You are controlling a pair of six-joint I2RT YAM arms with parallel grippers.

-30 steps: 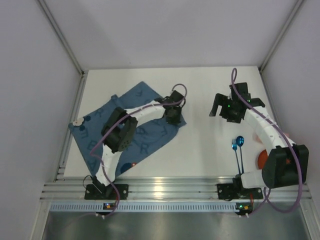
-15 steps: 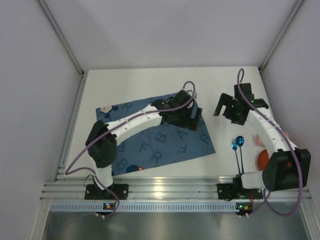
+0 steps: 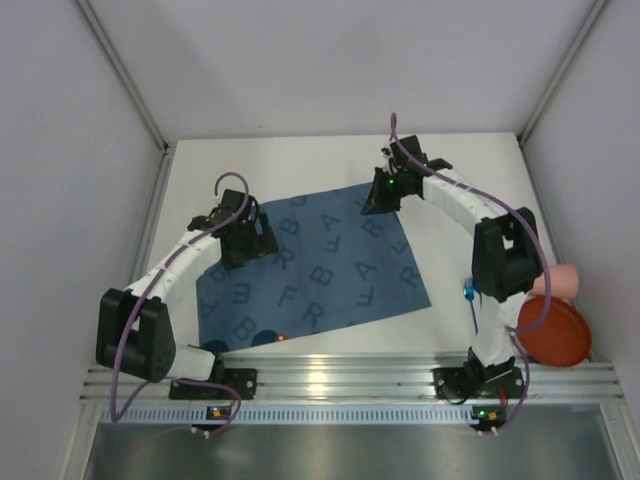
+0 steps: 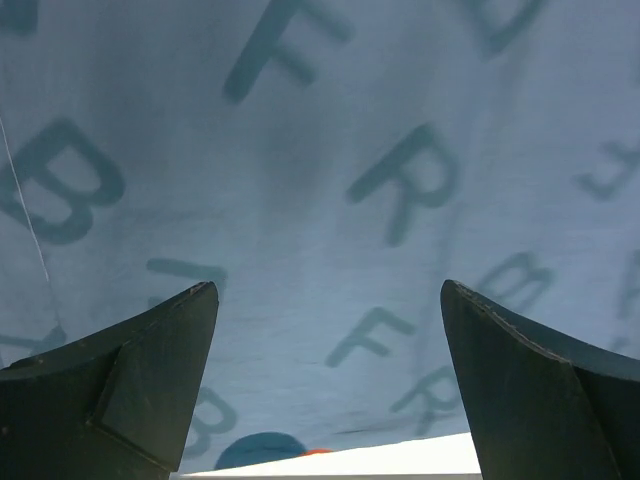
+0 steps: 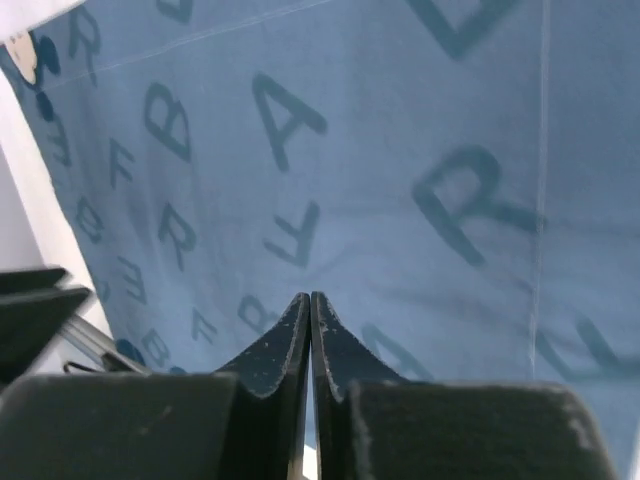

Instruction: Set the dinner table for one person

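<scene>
1. Top view: the dark blue, letter-printed placemat (image 3: 310,265) lies spread flat on the dinner table (image 3: 300,160). The table's white top shows on every side of the mat, and its aluminium rail (image 3: 340,375) runs just past the mat's near edge.
2. Top view: the left gripper (image 3: 247,235) hangs over the mat's left edge. The right gripper (image 3: 376,200) is over the mat's far edge, near the far right corner.
3. Top view: well to the right of the mat sits a red plate (image 3: 553,332) with a pink cup (image 3: 560,282) just beside it. A blue utensil (image 3: 467,292) shows just off the mat's near right corner, mostly hidden by the right arm.
4. Left wrist view: the fingers (image 4: 150,380) stand spread wide above the mat, with printed cloth filling the gap. A strip of white table shows past the mat's edge.
5. Right wrist view: the fingers (image 5: 270,370) are pressed together, their tips over the mat. They nip no cloth.
</scene>
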